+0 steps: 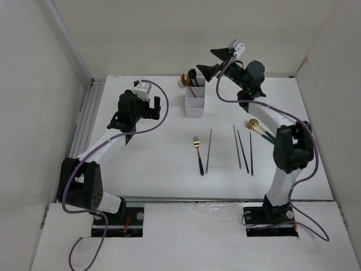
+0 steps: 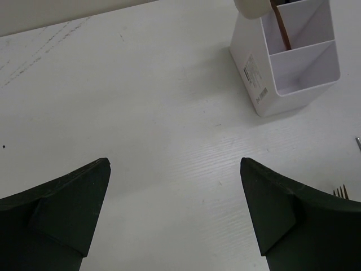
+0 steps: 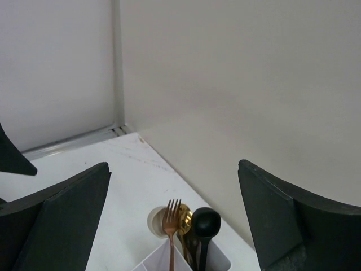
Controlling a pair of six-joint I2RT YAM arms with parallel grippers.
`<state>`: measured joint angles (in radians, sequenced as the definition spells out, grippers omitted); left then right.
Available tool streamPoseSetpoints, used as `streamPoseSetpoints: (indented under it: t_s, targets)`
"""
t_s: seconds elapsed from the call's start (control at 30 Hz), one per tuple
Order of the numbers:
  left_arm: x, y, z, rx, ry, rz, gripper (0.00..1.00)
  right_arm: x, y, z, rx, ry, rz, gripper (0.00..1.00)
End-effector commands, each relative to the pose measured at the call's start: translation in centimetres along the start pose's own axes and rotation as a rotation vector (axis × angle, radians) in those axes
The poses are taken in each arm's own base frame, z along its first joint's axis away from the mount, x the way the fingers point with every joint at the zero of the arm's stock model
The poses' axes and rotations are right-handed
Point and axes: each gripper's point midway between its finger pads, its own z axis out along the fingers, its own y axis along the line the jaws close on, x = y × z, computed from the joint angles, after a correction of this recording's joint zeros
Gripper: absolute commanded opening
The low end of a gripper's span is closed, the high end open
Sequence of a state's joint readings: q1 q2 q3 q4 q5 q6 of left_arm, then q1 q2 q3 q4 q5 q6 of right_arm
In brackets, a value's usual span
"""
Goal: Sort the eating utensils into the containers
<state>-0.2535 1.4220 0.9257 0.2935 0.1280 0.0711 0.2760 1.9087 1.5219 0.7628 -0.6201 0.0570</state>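
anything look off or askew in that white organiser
Mildly: the copper fork leans aslant in the white organiser, its tines bunched with the pale spoon, gold spoon and black spoon at the far end. Nothing looks spilled or damaged.

White table [image 1: 152,169]. White organiser [image 1: 195,103] stands on it toward the far side. Gold black-handled fork [image 1: 198,153] and one dark chopstick [image 1: 208,151] lie mid-table, side by side, not touching. Three more chopsticks [image 1: 243,151] lie further right. Gold spoon [image 1: 254,124] and a gold fork are partly under my right arm [image 1: 290,144].
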Motion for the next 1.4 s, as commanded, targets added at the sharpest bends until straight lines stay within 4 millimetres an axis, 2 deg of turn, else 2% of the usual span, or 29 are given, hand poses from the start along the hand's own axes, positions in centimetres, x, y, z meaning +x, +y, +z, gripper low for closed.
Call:
streamPoseSetpoints:
  t_s: [0.0,0.03,0.07,0.1,0.13,0.2,0.23,0.3,0.33,0.37,0.43,0.5,0.57,0.67,0.73,0.77,0.8,0.87,0.93,0.97,1.0,1.07,1.1,1.13,1.2,1.23,1.27,1.37]
  targets:
    - [-2.4,-0.8,-1.5,0.043,-0.089,0.000,1.00,-2.7,0.2,-1.4,0.053,-0.006,-0.006,1.00]
    - [-2.4,-1.0,-1.9,0.054,-0.093,0.001,1.00,-3.7,0.2,-2.0,0.085,0.006,0.004,1.00]
    - [-2.4,-1.3,-1.9,0.069,-0.093,0.002,1.00,-3.1,-0.2,-2.2,0.110,0.032,0.008,1.00]
    - [-1.9,-1.5,-2.3,0.079,-0.089,-0.007,1.00,-4.7,-0.1,-2.9,0.136,0.028,0.006,1.00]
    - [-2.2,-1.7,-2.5,0.088,-0.097,-0.006,1.00,-4.3,-0.3,-3.6,0.167,0.072,0.007,1.00]
    - [-1.7,-2.2,-3.0,0.113,-0.092,-0.016,1.00,-4.9,-1.1,-5.1,0.257,0.105,-0.014,1.00]
    - [-1.5,-2.3,-3.3,0.113,-0.094,-0.016,1.00,-7.5,-0.5,-5.9,0.269,0.091,-0.104,1.00]
    - [-1.2,-2.5,-3.6,0.124,-0.091,-0.024,1.00,-8.4,-0.3,-7.4,0.376,0.154,-0.201,1.00]
    - [-1.0,-2.5,-3.9,0.124,-0.091,-0.024,1.00,-10.9,0.0,-8.7,0.419,0.162,-0.338,1.00]
    - [-1.0,-2.5,-3.9,0.124,-0.092,-0.014,1.00,-11.7,0.3,-9.2,0.453,0.185,-0.398,1.00]
    - [-1.0,-2.5,-4.1,0.123,-0.102,0.001,1.00,-12.9,0.1,-10.9,0.573,0.219,-0.469,1.00]
    - [-1.3,-2.4,-4.3,0.122,-0.113,0.027,1.00,-15.1,-0.9,-13.2,0.684,0.215,-0.500,1.00]
    - [-1.1,-2.3,-4.4,0.122,-0.103,0.035,1.00,-14.4,-1.4,-14.6,0.710,0.245,-0.514,1.00]
    - [-1.1,-2.2,-4.6,0.120,-0.104,0.064,1.00,-11.1,-2.2,-15.9,0.730,0.349,-0.507,1.00]
    - [-1.0,-2.1,-4.8,0.111,-0.106,0.064,1.00,-6.3,-2.6,-16.8,0.697,0.516,-0.434,1.00]
    - [-1.0,-1.9,-4.7,0.102,-0.105,0.063,1.00,-6.1,-2.8,-16.5,0.665,0.540,-0.385,1.00]
    - [-0.7,-1.9,-5.0,0.101,-0.097,0.071,1.00,-1.7,-2.3,-17.4,0.615,0.673,-0.256,1.00]
    - [-0.7,-1.8,-5.2,0.092,-0.097,0.071,1.00,1.0,-2.9,-18.3,0.530,0.734,-0.112,1.00]
    - [-0.3,-1.8,-5.4,0.092,-0.086,0.078,1.00,3.3,-3.8,-19.9,0.581,0.795,-0.016,1.00]
    - [0.2,-1.8,-5.4,0.093,-0.077,0.077,1.00,3.4,-4.5,-20.8,0.620,0.813,-0.020,1.00]
    - [-0.1,-1.8,-5.6,0.092,-0.086,0.078,1.00,4.7,-5.1,-22.0,0.661,0.857,-0.019,1.00]
    - [0.7,-1.8,-5.5,0.093,-0.076,0.077,1.00,5.7,-6.0,-23.2,0.702,0.915,-0.066,1.00]
    - [0.7,-1.8,-5.5,0.093,-0.076,0.077,1.00,6.3,-6.7,-24.6,0.731,0.959,-0.076,1.00]
    - [0.7,-1.8,-5.7,0.092,-0.085,0.078,1.00,6.5,-6.8,-24.6,0.721,0.979,-0.083,0.99]
    - [1.0,-1.8,-5.6,0.092,-0.083,0.078,1.00,8.6,-7.8,-26.9,0.725,1.097,-0.080,0.93]
    - [1.0,-1.8,-5.6,0.092,-0.083,0.078,1.00,9.0,-8.2,-27.2,0.713,1.120,-0.073,0.81]
    - [1.0,-1.8,-5.8,0.092,-0.091,0.079,1.00,10.8,-8.3,-28.1,0.693,1.179,-0.055,0.77]
    - [1.1,-1.8,-6.0,0.092,-0.093,0.089,1.00,13.4,-8.5,-31.2,0.666,1.295,0.028,0.59]
